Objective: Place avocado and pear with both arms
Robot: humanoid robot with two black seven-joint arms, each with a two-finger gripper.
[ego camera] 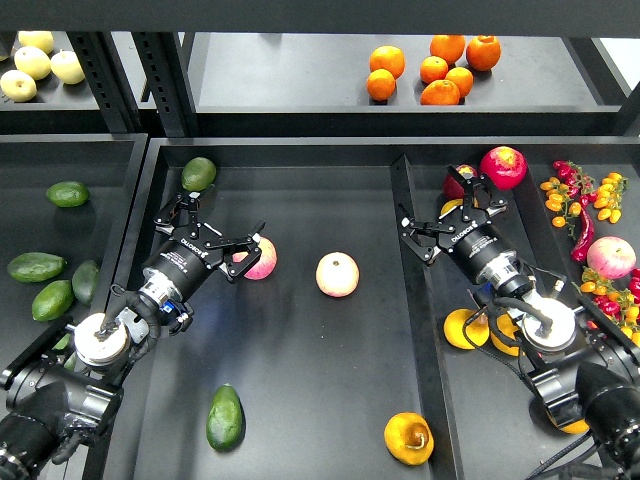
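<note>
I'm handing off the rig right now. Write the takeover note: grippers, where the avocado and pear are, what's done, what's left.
Left gripper: jaws open, empty, hovering over the middle tray next to a pink apple.
Right gripper: jaws open, empty, over the right tray near its back.
Avocado: lying at the front of the middle tray, to its left.
Pear: at the front of the middle tray, by its right wall.
Done: nothing yet.
Left: picking and placing both the avocado and the pear; confirm the placement spots are right.
</note>
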